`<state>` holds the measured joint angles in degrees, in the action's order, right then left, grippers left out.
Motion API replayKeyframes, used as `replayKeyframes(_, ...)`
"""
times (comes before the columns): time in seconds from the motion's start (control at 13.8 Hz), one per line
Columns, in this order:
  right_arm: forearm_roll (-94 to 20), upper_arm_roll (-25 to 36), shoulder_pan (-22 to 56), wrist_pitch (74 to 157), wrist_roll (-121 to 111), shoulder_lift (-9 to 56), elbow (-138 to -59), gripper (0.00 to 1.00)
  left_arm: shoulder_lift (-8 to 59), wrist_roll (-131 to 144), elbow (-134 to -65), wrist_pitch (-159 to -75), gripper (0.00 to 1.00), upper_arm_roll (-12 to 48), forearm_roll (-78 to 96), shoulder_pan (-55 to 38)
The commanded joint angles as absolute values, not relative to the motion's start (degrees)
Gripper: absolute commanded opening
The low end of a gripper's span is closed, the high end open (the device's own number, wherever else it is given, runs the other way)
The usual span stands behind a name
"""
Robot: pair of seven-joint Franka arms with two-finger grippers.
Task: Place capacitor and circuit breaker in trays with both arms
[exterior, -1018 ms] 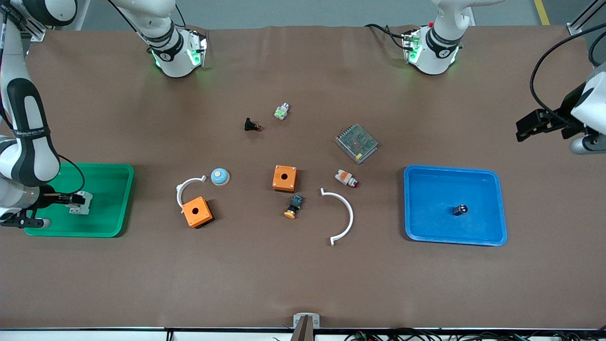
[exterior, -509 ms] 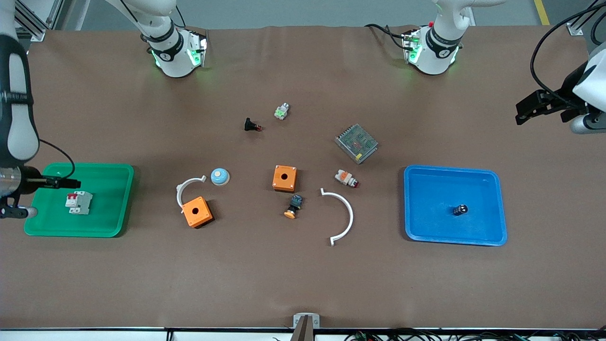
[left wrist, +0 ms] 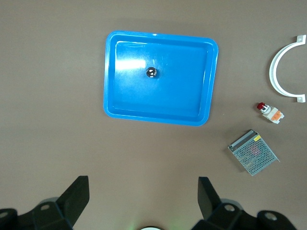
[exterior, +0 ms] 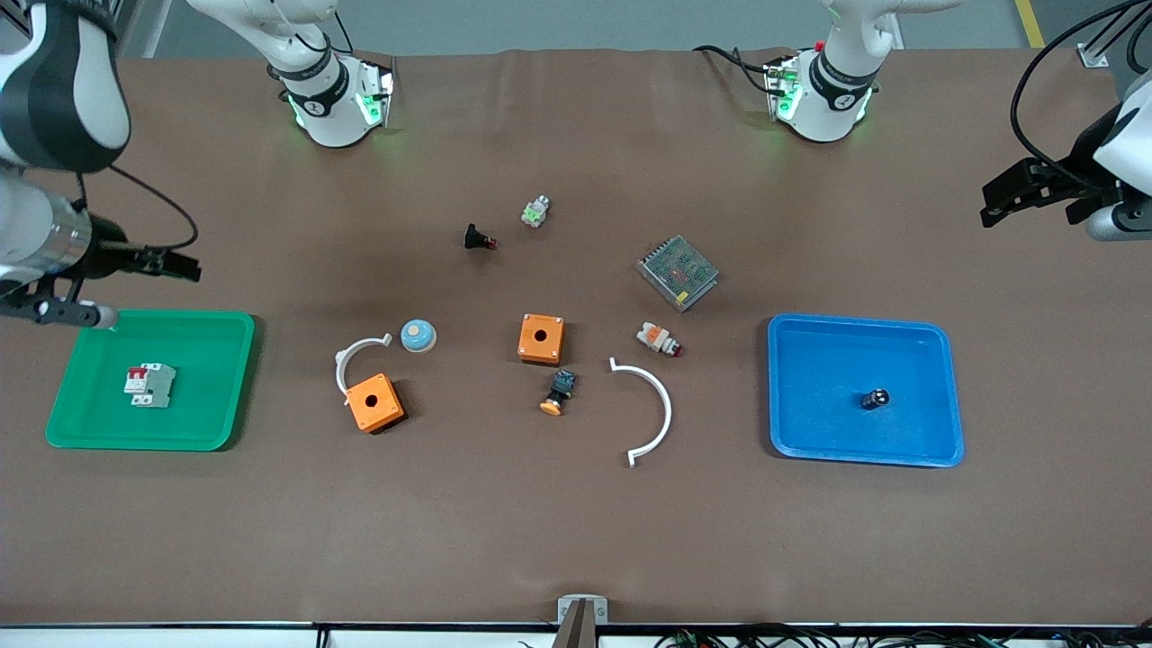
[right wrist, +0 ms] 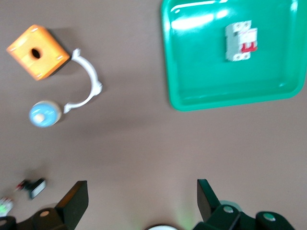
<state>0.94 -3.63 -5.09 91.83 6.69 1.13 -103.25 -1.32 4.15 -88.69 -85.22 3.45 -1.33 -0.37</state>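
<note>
Brown table (exterior: 576, 522) clutter sits mid-table, well apart from both trays. Circuit breaker (exterior: 149, 385) lies in the green tray (exterior: 216, 423), capacitor (exterior: 874, 398) in the blue tray (exterior: 810, 441). Right gripper (exterior: 175, 265) and left gripper (exterior: 1012, 193) hover wide, empty, arms partly cut off.

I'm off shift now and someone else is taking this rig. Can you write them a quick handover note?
Left tool: open, holding nothing, up over bare table by the blue tray.
Right tool: open, holding nothing, over bare table by the green tray.
Capacitor: standing in the blue tray.
Circuit breaker: lying flat in the green tray.
Done: both parts placed.
Left: apparently nothing but parking the arms.
</note>
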Motion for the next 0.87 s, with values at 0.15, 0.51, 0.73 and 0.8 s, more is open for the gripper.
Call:
replayKeyframes(0.15,-3.34,-3.25,-3.43,91.41,7.47,-4.31,-105.91,1.00,-3.16,2.90,-90.61,-85.17,0.99,3.60,-0.26,-0.44)
replayKeyframes(0.51,-3.34,-2.99,-3.69,91.49,7.12,-3.87,-98.63,1.00,-5.44,3.87,-93.68,-86.22,0.99,5.71,-0.26,-0.26)
replayKeyframes(0.73,-3.34,-2.99,-3.87,91.76,7.38,-2.21,-92.40,1.00,-5.36,3.78,-93.34,-86.22,1.00,5.71,-0.26,-0.35)
replayKeyframes(0.8,-3.25,-2.99,-3.95,91.58,7.12,-1.33,-90.46,1.00,-5.27,3.87,-93.08,-86.22,1.00,5.71,-0.18,-0.35)
